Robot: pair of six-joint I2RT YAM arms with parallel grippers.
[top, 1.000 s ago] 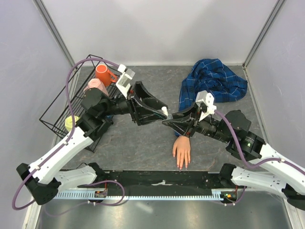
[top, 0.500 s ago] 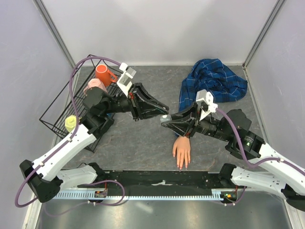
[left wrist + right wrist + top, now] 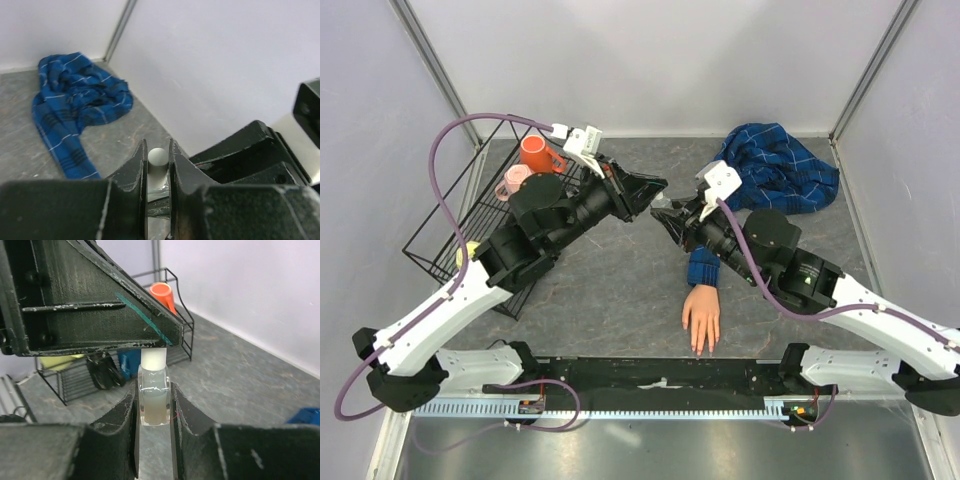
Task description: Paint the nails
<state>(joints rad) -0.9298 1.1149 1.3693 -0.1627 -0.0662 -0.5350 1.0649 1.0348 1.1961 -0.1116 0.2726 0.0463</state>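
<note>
The grey bench (image 3: 620, 290) carries a wire rack (image 3: 440, 230) at the left and a blue plaid cloth (image 3: 780, 170) at the back right; the mannequin hand (image 3: 701, 315) lies palm down near the front edge; raised above mid-bench, the right fingers (image 3: 672, 218) clamp a small clear bottle (image 3: 152, 400); the left fingers (image 3: 655, 192) pinch its white cap (image 3: 157, 156); the nails (image 3: 700, 348) point frontward, well apart from the bottle.
</note>
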